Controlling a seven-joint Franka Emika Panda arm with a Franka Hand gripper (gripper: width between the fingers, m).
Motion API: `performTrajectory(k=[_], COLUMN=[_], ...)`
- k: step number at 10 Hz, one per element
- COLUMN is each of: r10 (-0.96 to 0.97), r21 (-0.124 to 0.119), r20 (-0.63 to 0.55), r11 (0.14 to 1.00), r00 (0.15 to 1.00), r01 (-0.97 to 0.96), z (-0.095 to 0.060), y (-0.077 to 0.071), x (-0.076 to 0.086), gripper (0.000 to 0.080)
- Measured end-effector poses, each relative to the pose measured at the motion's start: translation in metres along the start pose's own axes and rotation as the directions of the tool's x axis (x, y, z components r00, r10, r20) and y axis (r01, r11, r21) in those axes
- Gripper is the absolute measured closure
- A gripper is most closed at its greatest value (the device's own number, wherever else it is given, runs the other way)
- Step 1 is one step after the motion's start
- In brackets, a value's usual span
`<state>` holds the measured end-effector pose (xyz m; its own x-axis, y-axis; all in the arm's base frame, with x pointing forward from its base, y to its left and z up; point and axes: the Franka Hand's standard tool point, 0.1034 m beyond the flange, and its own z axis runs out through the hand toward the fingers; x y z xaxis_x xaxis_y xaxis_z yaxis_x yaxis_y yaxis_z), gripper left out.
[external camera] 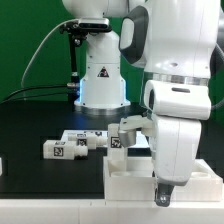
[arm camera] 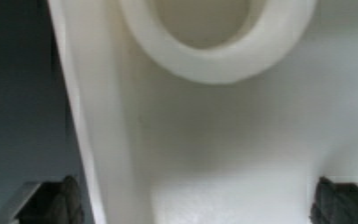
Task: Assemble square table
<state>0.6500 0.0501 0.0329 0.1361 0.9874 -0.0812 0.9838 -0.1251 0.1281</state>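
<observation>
A white robot arm (external camera: pixel 175 110) fills the exterior view's right side, close to the camera. Its thick last links point straight down, so the hand (external camera: pixel 168 192) hangs near the lower edge of the picture. The hand reaches down to the white square top (external camera: pixel 125 183) of the table, which lies flat on the black counter (external camera: pixel 35 120) along the front of the scene. The fingertips are level with the top's surface, but this view does not show whether they touch it. In the wrist view the hand (arm camera: pixel 197 205) is spread wide. Its two dark fingers (arm camera: pixel 51 200) show at opposite sides of the picture, far apart, and the smooth white face of the top fills the space between them. One straight edge of the top runs just beside one finger, with the dark counter beyond it. A rounded corner hole (arm camera: pixel 202 35) in the top lies just ahead of the fingers. In the exterior view, short chunky white legs (external camera: pixel 72 145) with black-and-white square tags lie on their sides in a loose cluster on the counter. They are behind the top, toward the exterior view's left, well apart from the hand. One more leg (external camera: pixel 125 133) sits between that cluster and the arm, near the top's back edge; its exact pose is hard to tell. The white robot base (external camera: pixel 100 80), marked with a triangle, stands at the back of the counter.
</observation>
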Motion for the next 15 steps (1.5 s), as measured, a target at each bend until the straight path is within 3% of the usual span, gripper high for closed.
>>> performTrajectory(k=[3, 4, 7, 10, 13, 15], r10=[0.011, 0.044, 0.069, 0.083, 0.092, 0.096], r21=[0.008, 0.043, 0.052, 0.055, 0.025, 0.016], r20=[0.003, 0.019, 0.019, 0.019, 0.011, 0.010], r11=[1.000, 0.998, 0.996, 0.995, 0.995, 0.995], r00=[1.000, 0.999, 0.997, 0.996, 0.996, 0.995], r01=[-0.011, -0.045, -0.069, -0.084, -0.092, -0.096], z=[0.000, -0.001, -0.004, -0.001, -0.021, -0.030], y=[-0.001, -0.003, -0.025, -0.027, -0.005, 0.003], x=[-0.001, -0.002, -0.003, 0.001, -0.002, -0.015], gripper=[0.0151, 0.0151, 0.0151, 0.0151, 0.0151, 0.0151])
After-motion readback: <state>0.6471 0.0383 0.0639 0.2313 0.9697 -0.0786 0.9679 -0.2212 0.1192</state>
